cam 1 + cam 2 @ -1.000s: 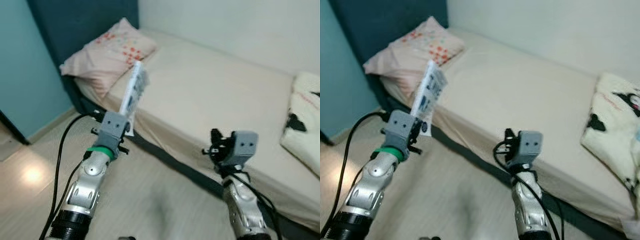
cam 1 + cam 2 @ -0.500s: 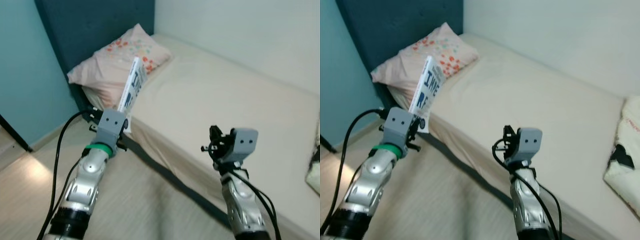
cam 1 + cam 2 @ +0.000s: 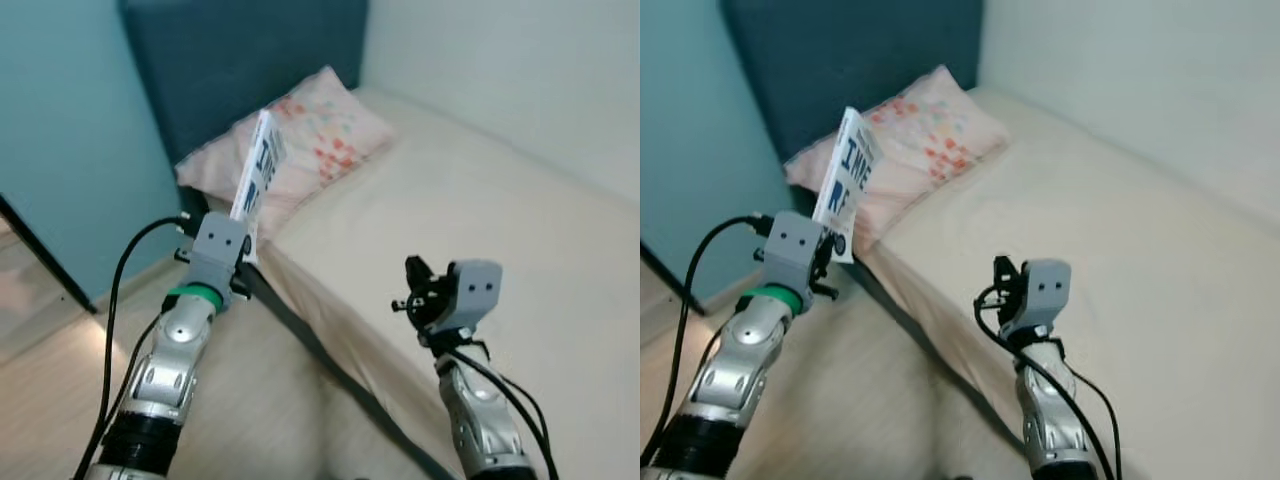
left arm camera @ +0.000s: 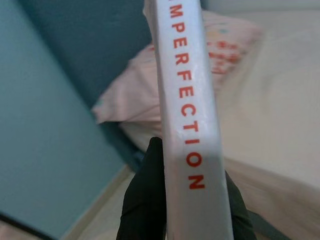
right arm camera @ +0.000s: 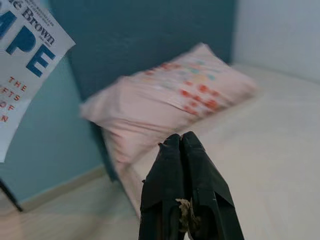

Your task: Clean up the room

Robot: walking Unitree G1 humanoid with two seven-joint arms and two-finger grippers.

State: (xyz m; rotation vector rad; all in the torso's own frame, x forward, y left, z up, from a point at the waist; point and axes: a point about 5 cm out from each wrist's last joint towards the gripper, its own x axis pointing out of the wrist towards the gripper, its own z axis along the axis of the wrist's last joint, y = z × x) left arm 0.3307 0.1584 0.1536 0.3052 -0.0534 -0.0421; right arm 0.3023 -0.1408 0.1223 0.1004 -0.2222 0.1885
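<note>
on our left we've got the left claw [image 3: 243,225] raised over the floor [image 3: 60,400] beside the bed [image 3: 470,200], its black fingers [image 4: 145,200] clamped on the lower end of a white book [image 3: 256,170], one on each cover with the spine facing the wrist camera. the book stands nearly upright out of the claw, long axis pointing up and leaning a touch toward the pink pillow [image 3: 310,130], which lies at the head of the bed against the dark blue headboard [image 3: 250,60]. so the thing we're tidying is already in hand, and the left arm is the one that matters here. we'd say the coming move turns on where that book goes down: the nearest flat spot is the mattress, just ahead and to the right of the claw, with the pillow straight behind the book. over on the right, the right claw [image 5: 181,142] hangs above the bed's near edge with its fingers pressed together on nothing, pointing toward the pillow, well apart from the book.
</note>
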